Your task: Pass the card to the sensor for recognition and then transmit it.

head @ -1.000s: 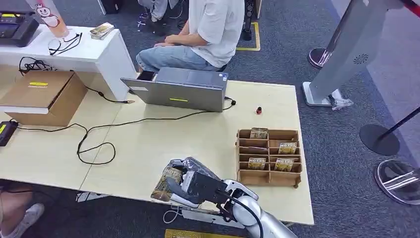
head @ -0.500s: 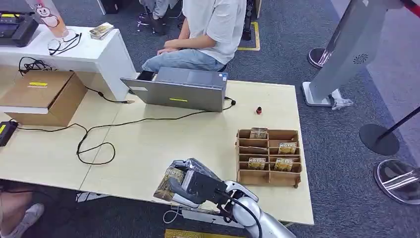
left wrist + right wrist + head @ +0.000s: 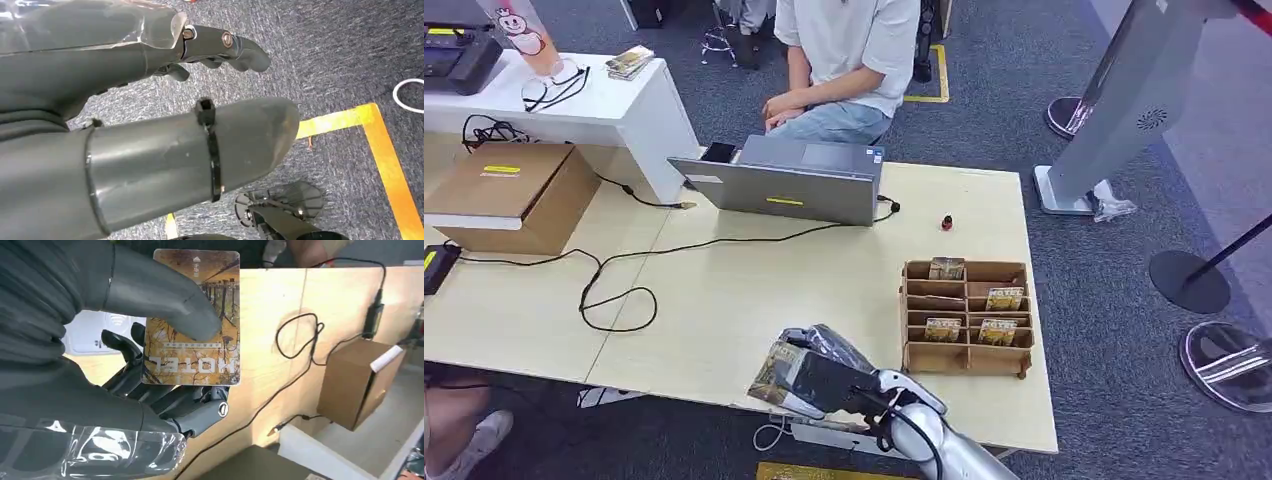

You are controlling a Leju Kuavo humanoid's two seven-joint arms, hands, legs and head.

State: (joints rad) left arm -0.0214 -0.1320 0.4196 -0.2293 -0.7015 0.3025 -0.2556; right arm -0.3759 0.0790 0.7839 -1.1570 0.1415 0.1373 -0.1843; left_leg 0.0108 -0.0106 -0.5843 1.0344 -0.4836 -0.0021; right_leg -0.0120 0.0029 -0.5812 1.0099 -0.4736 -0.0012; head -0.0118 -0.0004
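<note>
– Fingers (image 3: 160, 295) on the right hand (image 3: 824, 372)?
– Clamped on the card (image 3: 200, 362). Thick thumb pressed on the picture side, darker fingers tucked behind it.
– And where, that card?
– Up off the surface (image 3: 724, 290), held just to the left of the wooden rack (image 3: 967, 315), near the front edge. Brown and yellow, with the word HOTEL on it, seen upside down from the wrist.
– Touching the rack?
– No, apart from it.
– Anything by the hand?
– White sensor pad (image 3: 100, 335) with a little wave mark, lying flat on the surface behind the card. Hard to tell how close to the card.
– Inside the rack?
– More small cards (image 3: 1002, 298) like it, standing in a few of the slots.
– Fingers on the left hand (image 3: 150, 100)?
– Loose, holding nothing, thumb sticking straight out. Hanging over blue-grey carpet (image 3: 325, 60) with a yellow tape line (image 3: 380, 145).
– Past the rack?
– Grey laptop (image 3: 789, 180) farther back and to the left, with a black cable (image 3: 624, 290) looping across the surface. Behind that, a person (image 3: 849, 40) in a white shirt, sitting. Just behind the rack, a tiny red thing (image 3: 946, 223).
</note>
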